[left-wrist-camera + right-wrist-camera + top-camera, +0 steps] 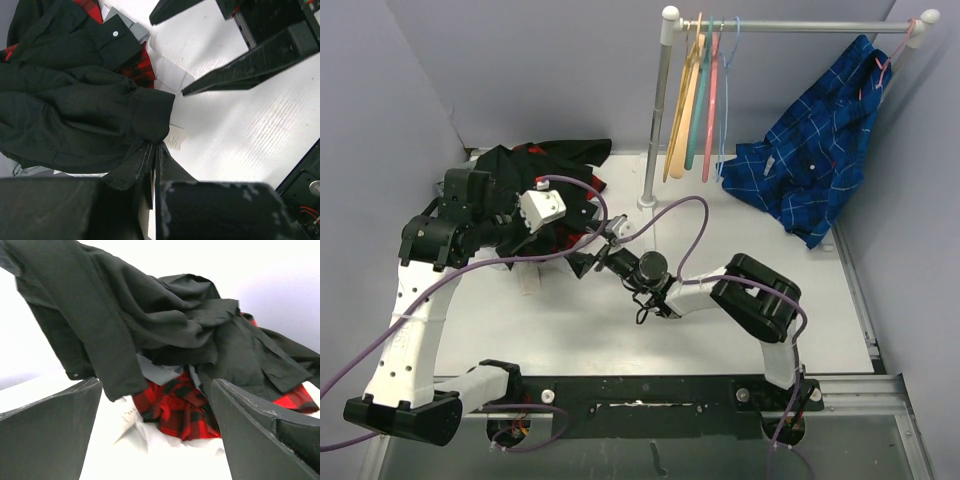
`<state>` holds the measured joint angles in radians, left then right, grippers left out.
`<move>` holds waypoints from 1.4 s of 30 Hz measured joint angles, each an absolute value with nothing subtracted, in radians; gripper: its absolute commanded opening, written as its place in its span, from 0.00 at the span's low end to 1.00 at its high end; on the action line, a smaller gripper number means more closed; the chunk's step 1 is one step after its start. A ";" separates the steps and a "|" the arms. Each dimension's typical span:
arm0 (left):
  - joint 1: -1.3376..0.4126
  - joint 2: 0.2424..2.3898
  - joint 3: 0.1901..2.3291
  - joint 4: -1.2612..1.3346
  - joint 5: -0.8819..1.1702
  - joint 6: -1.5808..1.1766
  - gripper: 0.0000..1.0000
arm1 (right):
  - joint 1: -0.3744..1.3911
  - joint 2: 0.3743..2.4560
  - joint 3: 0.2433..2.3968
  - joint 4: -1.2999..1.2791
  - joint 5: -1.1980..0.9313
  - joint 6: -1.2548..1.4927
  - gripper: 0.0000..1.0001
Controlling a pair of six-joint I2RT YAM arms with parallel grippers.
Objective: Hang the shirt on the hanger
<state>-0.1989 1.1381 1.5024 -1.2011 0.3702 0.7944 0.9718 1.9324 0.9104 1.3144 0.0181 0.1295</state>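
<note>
From the top view, you see the shirt (pixel 510 165) heaped at the upper left of the worktop (pixel 570 325). Several hangers hang on the rail (pixel 790 26), upper right.

In your left wrist view, the left gripper (pixel 153 155) pinches a shirt fold at bottom centre.

In your right wrist view, the right gripper (pixel 155 385) faces the heap, fingers spread.

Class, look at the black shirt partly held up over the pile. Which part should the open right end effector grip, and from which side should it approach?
On the black shirt, grip the hanging flap, probably coming in level from the right end effector's present side. The flap hangs free, held up by the shut left end effector, nearer than the red-and-black checked garment, so only shirt cloth should get pinched.
</note>
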 measured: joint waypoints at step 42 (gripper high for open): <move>-0.208 1.235 2.408 -1.281 0.527 0.548 0.00 | 1.147 1.575 1.501 0.771 0.162 -0.094 0.00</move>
